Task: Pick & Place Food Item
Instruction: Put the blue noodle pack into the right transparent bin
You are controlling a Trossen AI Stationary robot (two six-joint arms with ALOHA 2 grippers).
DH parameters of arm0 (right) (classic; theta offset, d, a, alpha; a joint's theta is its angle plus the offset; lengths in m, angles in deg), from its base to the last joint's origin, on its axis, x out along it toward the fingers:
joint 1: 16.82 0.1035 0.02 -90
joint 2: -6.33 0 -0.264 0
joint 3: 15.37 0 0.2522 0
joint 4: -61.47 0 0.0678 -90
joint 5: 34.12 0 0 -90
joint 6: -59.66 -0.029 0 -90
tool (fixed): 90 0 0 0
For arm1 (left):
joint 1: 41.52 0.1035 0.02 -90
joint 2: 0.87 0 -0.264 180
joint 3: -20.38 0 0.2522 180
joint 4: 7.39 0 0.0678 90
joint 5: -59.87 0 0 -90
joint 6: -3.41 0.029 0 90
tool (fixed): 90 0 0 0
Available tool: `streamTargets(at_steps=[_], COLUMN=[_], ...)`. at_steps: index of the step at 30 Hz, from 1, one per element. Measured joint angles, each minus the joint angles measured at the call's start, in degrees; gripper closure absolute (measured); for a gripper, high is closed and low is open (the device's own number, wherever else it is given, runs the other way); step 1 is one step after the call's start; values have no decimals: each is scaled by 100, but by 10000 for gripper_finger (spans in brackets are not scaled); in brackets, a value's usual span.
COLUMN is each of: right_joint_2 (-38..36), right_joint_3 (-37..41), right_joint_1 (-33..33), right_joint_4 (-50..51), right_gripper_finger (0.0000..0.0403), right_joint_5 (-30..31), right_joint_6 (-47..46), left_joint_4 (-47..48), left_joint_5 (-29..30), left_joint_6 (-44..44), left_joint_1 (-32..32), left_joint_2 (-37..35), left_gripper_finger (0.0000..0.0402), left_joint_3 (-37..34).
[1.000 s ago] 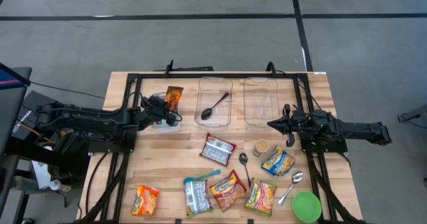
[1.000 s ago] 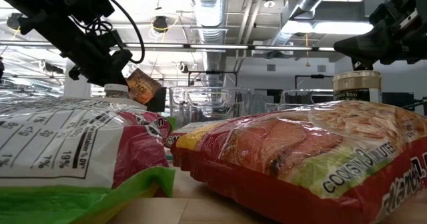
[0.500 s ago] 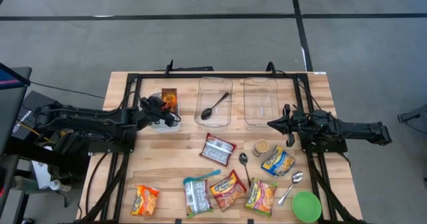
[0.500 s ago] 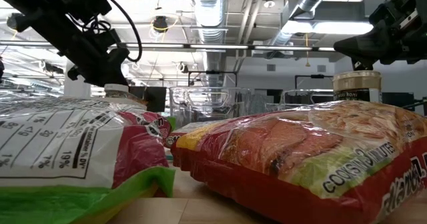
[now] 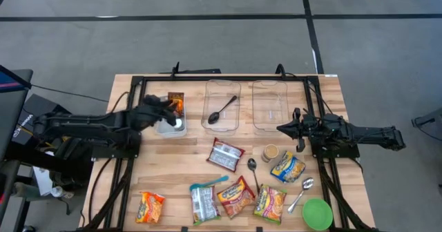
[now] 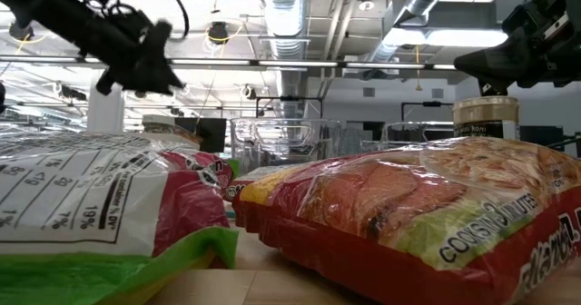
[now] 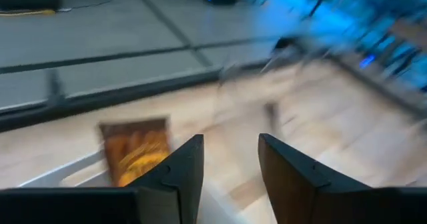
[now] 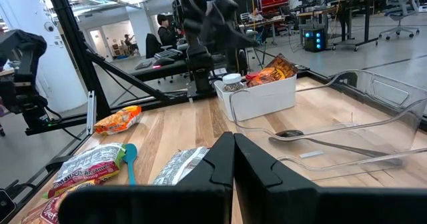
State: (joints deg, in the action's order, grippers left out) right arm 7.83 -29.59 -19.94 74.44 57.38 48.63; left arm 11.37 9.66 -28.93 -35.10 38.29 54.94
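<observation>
Along the bottom edge of the high view lie the nearest things: a green bowl (image 5: 317, 213) at lower right, a yellow-and-red noodle packet (image 5: 270, 203) beside it, a metal spoon (image 5: 301, 193) between them, an orange noodle packet (image 5: 236, 196), a white-and-green packet (image 5: 203, 204) with a blue spoon (image 5: 208, 183) beside it, and a yellow snack bag (image 5: 150, 207) at lower left. Farther up, near the middle, sit a silver-and-red packet (image 5: 226, 155), a dark spoon (image 5: 253, 171), a small lidded jar (image 5: 270, 152) and a yellow packet (image 5: 288, 167). At centre right the right gripper (image 5: 280, 128) hangs with its fingers pressed shut on nothing. Beyond, toward the upper half, two clear trays stand side by side: the left clear tray (image 5: 221, 106) holds a black spoon (image 5: 222, 110), the right clear tray (image 5: 269, 104) is bare. At upper left a white bin (image 5: 170, 125) holds the orange snack packet (image 5: 176, 104), the task's food item, lying inside against the far end next to a white-lidded jar (image 5: 178, 122). The left gripper (image 5: 168, 109) hovers over that bin, fingers (image 7: 177, 171) parted with nothing between them.
</observation>
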Motion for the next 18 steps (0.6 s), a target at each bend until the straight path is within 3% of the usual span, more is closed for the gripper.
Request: streamTargets(at_steps=[5, 13, 18], right_joint_2=[-1, 0, -2], right_joint_3=[1, -1, 0], right_joint_1=[1, 1, 1], right_joint_4=[0, 0, 0], right_gripper_finger=[403, 403, 403], right_joint_5=[0, 0, 0], right_joint_6=[-1, -2, 0], left_joint_4=[-857, -2504, -3043], left_joint_5=[-939, -3316, -3832], left_joint_6=[-8, -336, -566], left_joint_1=[0, -348, -1032], left_joint_2=[-507, -544, -388], left_gripper_finger=[280, 307, 326], left_joint_3=[-2, -2, 0])
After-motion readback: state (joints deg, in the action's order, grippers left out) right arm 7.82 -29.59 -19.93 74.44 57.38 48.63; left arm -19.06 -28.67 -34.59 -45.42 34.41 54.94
